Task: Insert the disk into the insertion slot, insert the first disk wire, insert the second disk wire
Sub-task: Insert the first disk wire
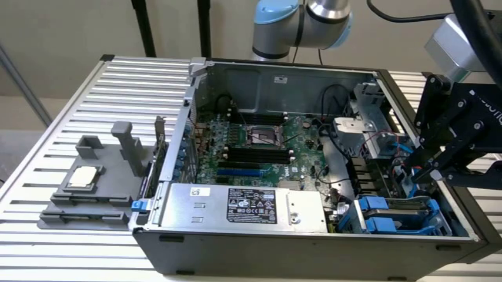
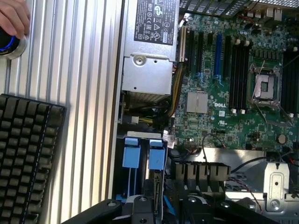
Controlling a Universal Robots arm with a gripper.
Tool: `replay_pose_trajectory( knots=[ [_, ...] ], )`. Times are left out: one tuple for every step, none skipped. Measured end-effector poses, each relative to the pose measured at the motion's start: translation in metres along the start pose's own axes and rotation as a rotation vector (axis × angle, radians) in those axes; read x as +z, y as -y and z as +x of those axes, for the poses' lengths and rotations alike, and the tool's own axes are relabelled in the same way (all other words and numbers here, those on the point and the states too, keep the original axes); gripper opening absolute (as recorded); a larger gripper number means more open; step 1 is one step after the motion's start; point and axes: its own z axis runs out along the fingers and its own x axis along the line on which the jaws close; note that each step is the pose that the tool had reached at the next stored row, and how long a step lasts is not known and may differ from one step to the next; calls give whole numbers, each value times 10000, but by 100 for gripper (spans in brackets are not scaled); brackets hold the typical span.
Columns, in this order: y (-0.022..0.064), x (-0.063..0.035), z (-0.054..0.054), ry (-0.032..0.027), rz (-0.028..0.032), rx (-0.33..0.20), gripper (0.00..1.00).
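the table [image 1: 55,106] was ribbed bare metal with a dull satin sheen. the computer case [image 1: 298,252] looked like dark grey painted metal, matt. the power supply [image 1: 196,208] was bright, smooth, unpainted sheet metal, and its black printed label [image 1: 251,205] was faintly glossy. the motherboard [image 1: 267,155] had a green lacquered shine. the drive bay [image 1: 392,216] had smooth bright blue plastic rails. the holder [image 1: 86,202] was matt grey plastic, and the keyboard [image 2: 25,154] was matt black plastic. the robot arm [image 1: 314,23] was smooth silver metal with pale blue caps.

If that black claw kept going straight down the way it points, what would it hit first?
Most likely the insertion slot, the blue-railed bay: the gripper points down towards it. Depth is unclear, though.
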Motion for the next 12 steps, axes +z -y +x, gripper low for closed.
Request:
replay_pose_trajectory(
  knots=[
    [0,0,0,4,0,0,30],
    [0,0,0,8,0,0,30],
    [0,0,0,11,0,0,30],
    [0,0,0,15,1,0,30],
    [0,0,0,19,1,0,30],
    [-1,0,0,19,5,-2,30],
    [-1,0,0,19,5,-3,30],
    [-1,0,0,19,6,-3,30],
    [-1,0,0,18,6,-3,30],
    [6,0,0,17,6,-4,30],
    [37,0,1,20,7,-2,30],
    [82,0,0,20,5,-3,30]
  ],
)
